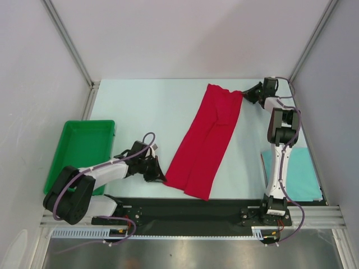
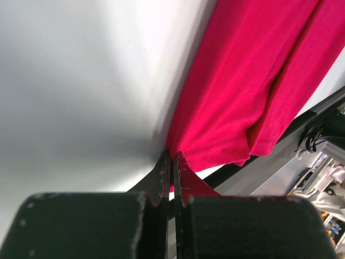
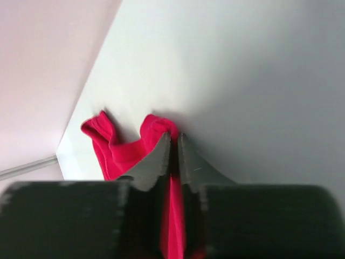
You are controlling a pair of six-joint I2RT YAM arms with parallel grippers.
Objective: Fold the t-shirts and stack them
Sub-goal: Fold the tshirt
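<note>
I saw the bright red cloth t-shirt [image 1: 206, 140] lying as a long strip slantwise on the white table [image 1: 140, 112]. My left gripper [image 1: 161, 177] was clamped on its near corner and my right gripper [image 1: 244, 95] on its far corner (red cloth between both jaws). The pale teal folded t-shirt [image 1: 303, 174] lay beside the right arm's base.

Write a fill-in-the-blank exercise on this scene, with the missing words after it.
1. The long t-shirt lying across the table is ___ in colour.
2. The left gripper has its fingers shut on that shirt's near end, and the right gripper grips its ___ end.
3. The tray beside the left arm is ___.
4. The folded teal t-shirt lies beside the ___ arm.
Missing words: red; far; green; right.
</note>
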